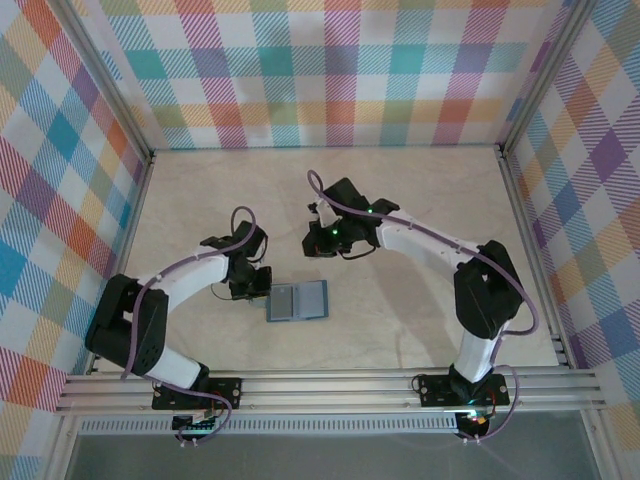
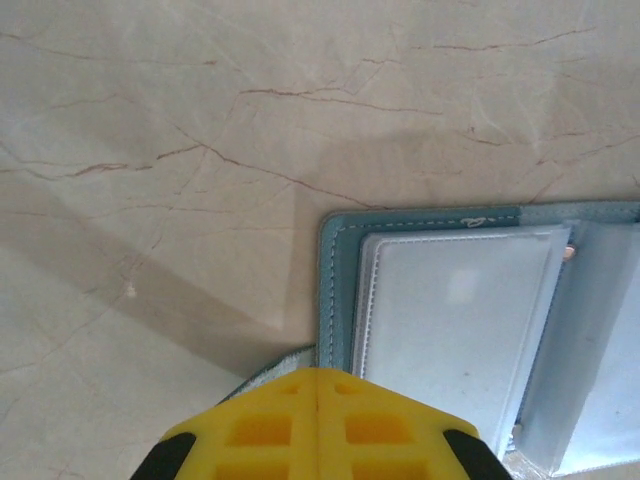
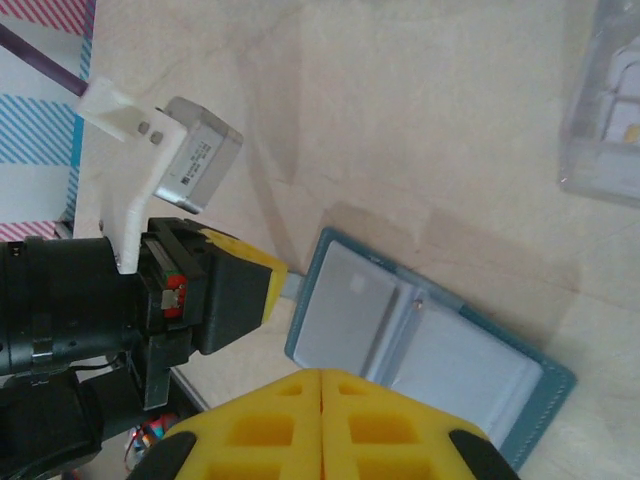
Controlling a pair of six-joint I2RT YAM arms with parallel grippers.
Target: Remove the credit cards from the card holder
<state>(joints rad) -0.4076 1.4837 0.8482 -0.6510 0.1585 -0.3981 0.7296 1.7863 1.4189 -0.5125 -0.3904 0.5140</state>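
We find the nearer left gripper (image 2: 318, 372) closed at the side tab of the flat teal bifold card holder (image 1: 298, 301), which lies open just to its right, long axis crosswise, thin whitish credit cards (image 2: 450, 330) still pocketed, and the closed, empty right gripper (image 3: 320, 375) hovering farther off.

teal card holder (image 1: 298, 301) lies opened flat, inside facing up.

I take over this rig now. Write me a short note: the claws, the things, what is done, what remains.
Left claw: shut, empty, at the side tab of the card holder.
Right claw: shut, empty, in the air near the holder.
Card holder: lies open on the table.
Cards: pale faces behind the clear pockets, seemingly inside.
Done: holder is open. Left: pull the cards out.
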